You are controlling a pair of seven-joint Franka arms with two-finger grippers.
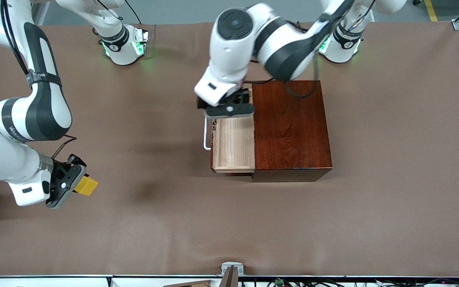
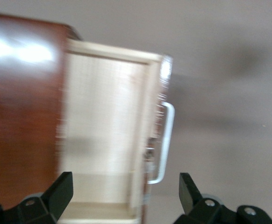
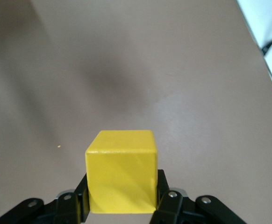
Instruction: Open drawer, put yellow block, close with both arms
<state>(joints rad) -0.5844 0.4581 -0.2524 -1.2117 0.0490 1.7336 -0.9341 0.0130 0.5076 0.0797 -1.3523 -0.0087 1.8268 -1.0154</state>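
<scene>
Two arms in frame, both busy. Right gripper (image 1: 79, 184) sits at lower left of the front view, above the bare brown table (image 1: 142, 223), jaws clenched on the yellow block (image 1: 86, 185). Right wrist view confirms it: cube (image 3: 121, 170) pinched between the black fingers (image 3: 166, 200), table surface well below, nothing else under it.

Drawer (image 1: 233, 143) is pulled out from the mahogany box (image 1: 291, 127), centre-right of the front view, sliding toward the right arm's end of the table. Pale-wood tray is bare inside. White bar handle (image 1: 205, 137) sticks out on the drawer front.

Left gripper (image 1: 229, 108) hangs over the edge of the open tray that lies higher in the front view, just beside the box face. Left wrist view shows its fingers (image 2: 61, 191) spread wide, released, nothing between them; tray (image 2: 103, 135) and handle (image 2: 166, 140) lie below, somewhat blurred.

Block and drawer are well apart.
</scene>
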